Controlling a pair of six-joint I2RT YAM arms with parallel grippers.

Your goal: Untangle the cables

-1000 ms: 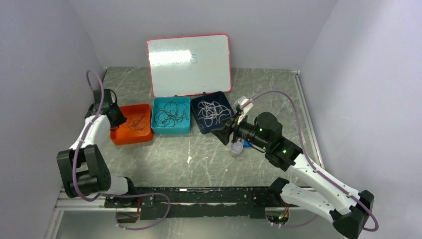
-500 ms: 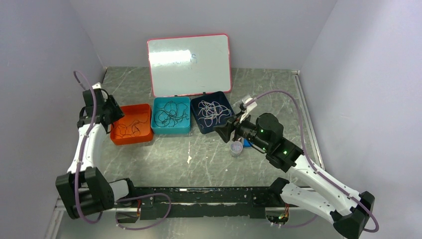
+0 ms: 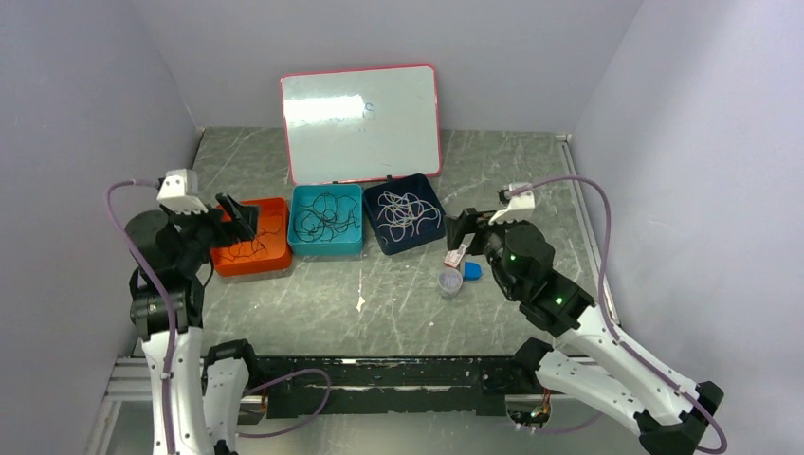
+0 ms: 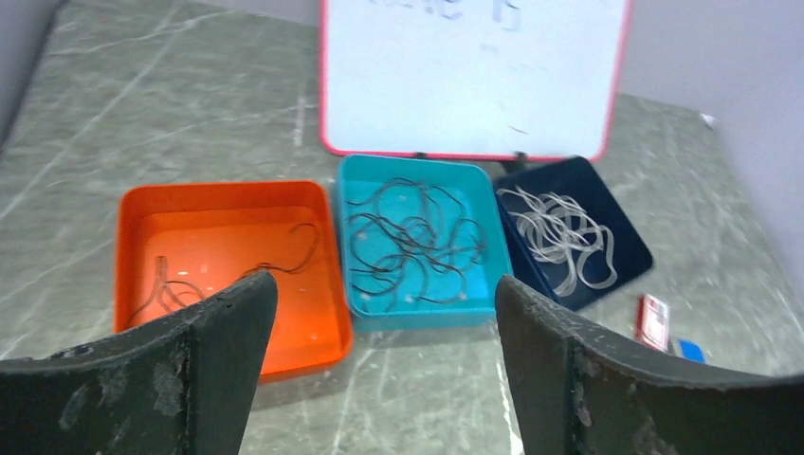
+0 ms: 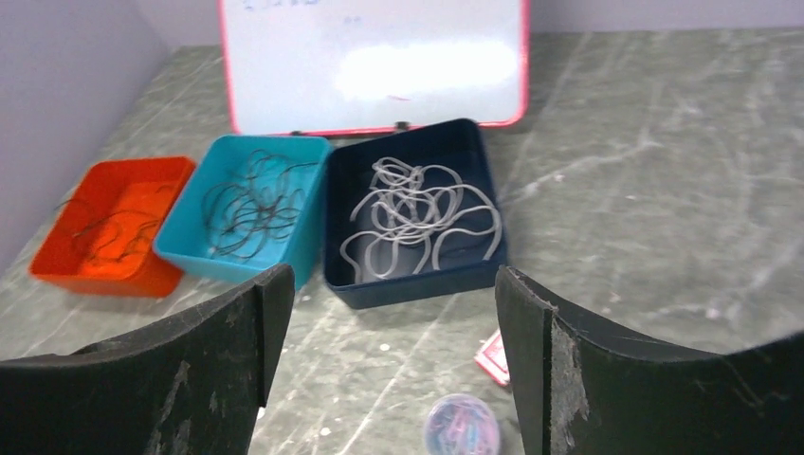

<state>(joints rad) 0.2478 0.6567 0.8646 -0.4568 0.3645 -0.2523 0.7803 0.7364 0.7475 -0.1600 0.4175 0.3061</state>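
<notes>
Thin dark cables (image 4: 228, 270) lie in an orange tray (image 3: 248, 258). A tangle of black cables (image 4: 412, 246) fills the teal tray (image 3: 327, 248), and pale white cables (image 5: 417, 213) sit in the navy tray (image 3: 379, 232). My left gripper (image 4: 384, 370) hangs open in the air, near and above the orange tray's left side (image 3: 232, 220), with nothing between its fingers. My right gripper (image 5: 389, 360) is also open and empty; it hovers to the right of the navy tray (image 3: 466, 229).
A red-framed whiteboard (image 3: 360, 123) leans on the back wall behind the trays. Below my right gripper stand a small clear round tub of coloured clips (image 5: 462, 428), a red card (image 5: 493, 355) and a blue piece (image 3: 471, 270). Walls close in on left and right.
My left arm rose and drew back from the orange tray while its jaws opened wide. My right arm pulled back to the right of the navy tray and its jaws opened a little more.
</notes>
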